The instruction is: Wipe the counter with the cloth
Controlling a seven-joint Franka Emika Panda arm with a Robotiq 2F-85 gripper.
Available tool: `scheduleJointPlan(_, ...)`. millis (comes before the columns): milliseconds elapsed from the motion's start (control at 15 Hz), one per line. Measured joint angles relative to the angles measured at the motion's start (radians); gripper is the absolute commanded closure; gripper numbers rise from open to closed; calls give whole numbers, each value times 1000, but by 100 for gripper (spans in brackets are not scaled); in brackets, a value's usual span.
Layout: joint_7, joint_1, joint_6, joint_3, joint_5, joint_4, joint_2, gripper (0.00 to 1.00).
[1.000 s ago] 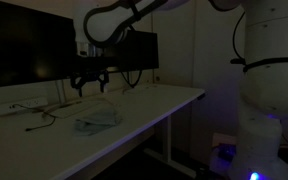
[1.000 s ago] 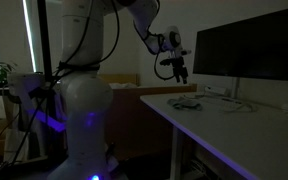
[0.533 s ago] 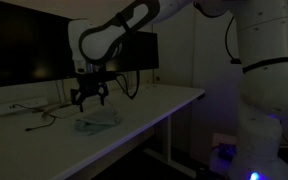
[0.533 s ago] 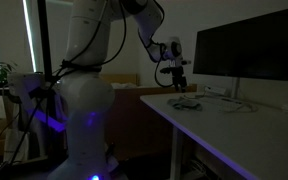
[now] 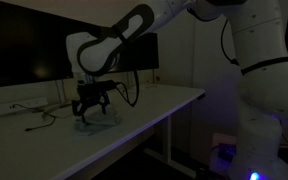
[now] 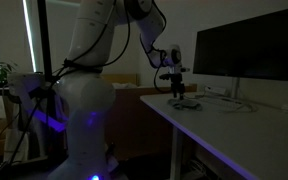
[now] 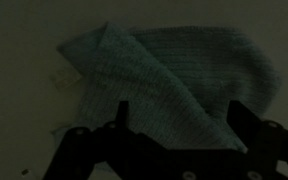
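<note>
A pale green knitted cloth (image 7: 174,75) lies crumpled and folded on the white counter (image 5: 144,115). In the wrist view it fills the middle, with a folded flap running down between my fingers. My gripper (image 7: 179,118) is open, its two dark fingers straddling the cloth just above it. In both exterior views the gripper (image 5: 90,110) (image 6: 180,97) hangs right over the cloth (image 5: 102,122) (image 6: 189,104), which it partly hides. The room is very dark.
Two dark monitors (image 5: 29,45) stand at the back of the counter, also seen in an exterior view (image 6: 249,50). Loose cables (image 5: 39,118) lie on the counter near the monitors. The counter edge (image 5: 174,112) drops off toward the robot base (image 5: 259,120).
My gripper has come down from above the counter to just over the cloth, staying open. The cloth has not moved.
</note>
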Motion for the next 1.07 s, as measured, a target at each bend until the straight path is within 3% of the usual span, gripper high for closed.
scheduleJointPlan(400,0,12,0,-7,24,-3,29,0)
scheduleJointPlan(467,0,15,-1,-7,37,-3,35,25)
scheduleJointPlan(533,0,18,-2,-7,48,-3,42,26)
scheduleJointPlan(1067,0,27,-17,-8,116,0,40,79)
